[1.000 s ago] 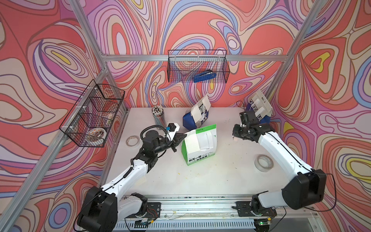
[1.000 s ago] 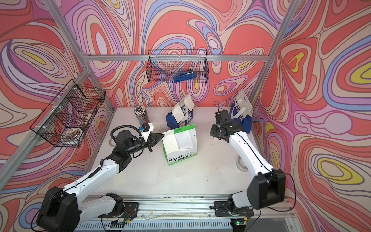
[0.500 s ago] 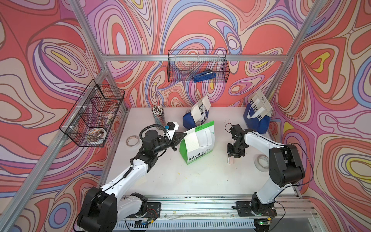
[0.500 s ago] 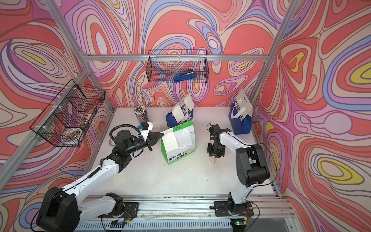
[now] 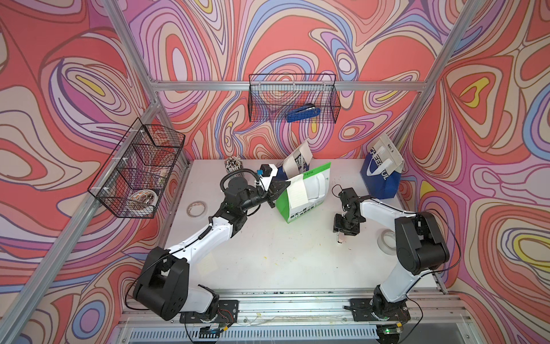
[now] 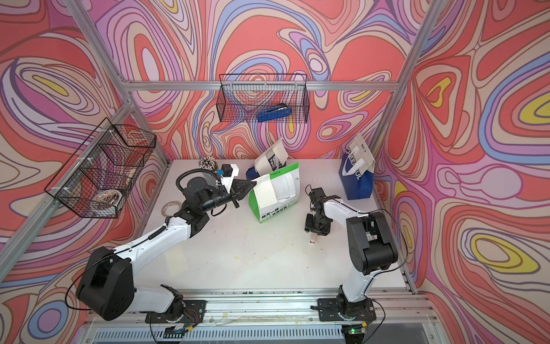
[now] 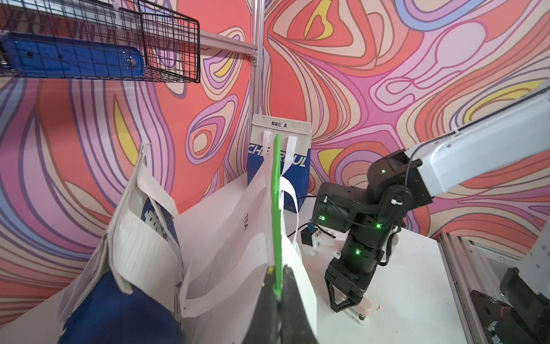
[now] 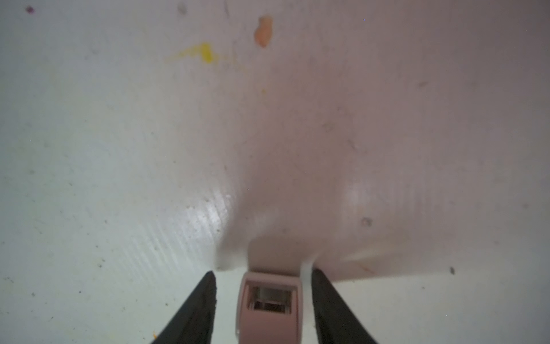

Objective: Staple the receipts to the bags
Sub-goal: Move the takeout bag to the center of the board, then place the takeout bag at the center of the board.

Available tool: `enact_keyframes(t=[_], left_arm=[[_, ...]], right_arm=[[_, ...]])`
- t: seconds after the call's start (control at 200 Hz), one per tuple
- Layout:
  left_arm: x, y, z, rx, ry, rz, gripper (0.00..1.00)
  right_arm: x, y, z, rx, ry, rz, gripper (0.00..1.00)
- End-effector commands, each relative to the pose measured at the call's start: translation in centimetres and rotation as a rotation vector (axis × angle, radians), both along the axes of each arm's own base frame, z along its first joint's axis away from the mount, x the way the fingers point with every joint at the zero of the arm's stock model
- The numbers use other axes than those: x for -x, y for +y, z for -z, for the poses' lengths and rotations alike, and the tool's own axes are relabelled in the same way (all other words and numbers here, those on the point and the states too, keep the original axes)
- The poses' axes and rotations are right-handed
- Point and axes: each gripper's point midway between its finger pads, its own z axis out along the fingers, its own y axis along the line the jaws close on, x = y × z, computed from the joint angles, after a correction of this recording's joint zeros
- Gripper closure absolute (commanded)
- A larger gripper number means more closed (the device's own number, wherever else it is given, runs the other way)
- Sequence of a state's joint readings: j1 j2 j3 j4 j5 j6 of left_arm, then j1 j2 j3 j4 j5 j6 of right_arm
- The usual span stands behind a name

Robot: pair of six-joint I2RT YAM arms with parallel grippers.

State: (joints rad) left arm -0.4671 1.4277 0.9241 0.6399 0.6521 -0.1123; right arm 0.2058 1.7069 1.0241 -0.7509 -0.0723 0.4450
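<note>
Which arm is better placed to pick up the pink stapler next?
Right. The right gripper points down, jaws open either side of the pink stapler on the table. The left gripper is shut on the green bag, steadying it.

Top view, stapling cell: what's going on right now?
The left pincer is shut on the top edge of the green-white bag, holding it up with a receipt against its face. The right pincer points down at the table, a small pink stapler between its open jaws, unclamped. The CHEERFUL bag and the other blue bag stand at the back. A blue stapler lies in the wire basket.
</note>
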Motion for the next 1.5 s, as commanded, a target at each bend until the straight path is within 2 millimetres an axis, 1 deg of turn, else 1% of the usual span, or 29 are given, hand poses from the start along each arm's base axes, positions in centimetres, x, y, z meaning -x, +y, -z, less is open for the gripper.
enact_keyframes(t=[0.0,0.06,0.11,0.225,0.32,0.366,0.446,0.496,0.581,0.626,0.726,0.771,0.856,0.916,1.052,1.167,1.232,1.237,1.247,1.277,1.297,1.312,1.332,1.422,1.492], left_arm=[[-1.0,-1.1,-3.3,0.053,-0.107,-0.025,1.00],[-1.5,-1.9,-3.5,0.057,-0.110,-0.019,1.00],[-1.8,-2.5,-3.4,0.060,-0.116,-0.010,1.00],[-2.6,-2.9,-3.3,0.079,-0.122,-0.008,1.00],[-1.9,-3.3,-2.9,0.061,-0.136,0.032,1.00],[-1.3,-3.3,-2.6,0.039,-0.149,0.057,1.00],[-0.6,-2.9,-2.2,0.017,-0.150,0.078,1.00],[-0.3,-2.7,-1.9,0.011,-0.132,0.098,1.00],[-0.1,-2.2,-1.4,0.014,-0.094,0.145,1.00],[-0.1,-1.9,-1.1,0.028,-0.067,0.167,1.00],[-0.2,-0.4,-0.4,0.059,-0.011,0.211,1.00],[-0.3,0.5,0.1,0.065,0.013,0.226,1.00],[-0.1,1.9,1.0,0.060,0.024,0.249,1.00],[0.3,2.5,1.9,0.037,0.027,0.262,1.00],[1.2,3.0,3.8,-0.018,0.050,0.336,1.00],[0.9,3.5,5.2,-0.036,0.083,0.340,1.00],[0.7,3.9,5.4,-0.038,0.095,0.336,1.00],[0.7,3.9,5.4,-0.038,0.095,0.335,1.00],[0.6,3.9,5.4,-0.038,0.097,0.330,0.95],[0.2,4.1,5.5,-0.037,0.104,0.303,0.73],[-0.1,4.3,5.4,-0.036,0.108,0.283,0.61],[-0.3,4.4,5.3,-0.036,0.111,0.265,0.54],[-0.5,4.5,5.2,-0.039,0.109,0.248,0.48],[-0.8,5.0,4.5,-0.066,0.092,0.179,0.31],[-1.1,5.9,4.3,-0.101,0.108,0.086,0.21]], right_arm=[[-1.1,-1.4,-2.3,0.051,-0.128,0.071,0.39],[-1.6,-1.8,-3.7,0.061,-0.183,0.090,0.39],[-1.7,-2.1,-4.5,0.071,-0.209,0.100,0.39],[-1.8,-3.0,-6.2,0.100,-0.274,0.136,0.39],[-1.9,-4.0,-8.3,0.132,-0.361,0.169,0.39],[-2.1,-4.5,-9.9,0.152,-0.427,0.174,0.39],[-2.6,-4.8,-12.8,0.163,-0.554,0.136,0.38],[-3.1,-4.2,-14.7,0.140,-0.642,0.072,0.36],[-3.9,-1.3,-18.1,0.045,-0.820,-0.122,0.36],[-4.1,-0.4,-19.8,0.020,-0.906,-0.195,0.36],[-4.2,0.4,-22.9,0.022,-1.046,-0.276,0.36],[-4.2,0.9,-23.8,0.025,-1.096,-0.328,0.36],[-4.0,1.6,-25.0,0.040,-1.172,-0.409,0.36],[-3.9,2.2,-25.5,0.046,-1.229,-0.469,0.35],[-3.5,4.4,-25.3,-0.006,-1.290,-0.622,0.35],[-3.5,5.1,-25.5,-0.040,-1.323,-0.644,0.35],[-3.5,5.2,-25.9,-0.039,-1.349,-0.653,0.34],[-3.5,5.2,-25.9,-0.039,-1.349,-0.654,0.34],[-3.5,5.2,-26.0,-0.037,-1.352,-0.656,0.34],[-3.5,5.2,-26.2,-0.031,-1.359,-0.661,0.34],[-3.5,5.2,-26.2,-0.027,-1.360,-0.668,0.33],[-3.5,5.2,-26.2,-0.024,-1.361,-0.672,0.33],[-3.4,5.3,-26.3,-0.023,-1.364,-0.682,0.33],[-2.9,5.9,-27.0,-0.017,-1.389,-0.742,0.32],[-2.8,5.9,-27.7,-0.004,-1.406,-0.759,0.32]])
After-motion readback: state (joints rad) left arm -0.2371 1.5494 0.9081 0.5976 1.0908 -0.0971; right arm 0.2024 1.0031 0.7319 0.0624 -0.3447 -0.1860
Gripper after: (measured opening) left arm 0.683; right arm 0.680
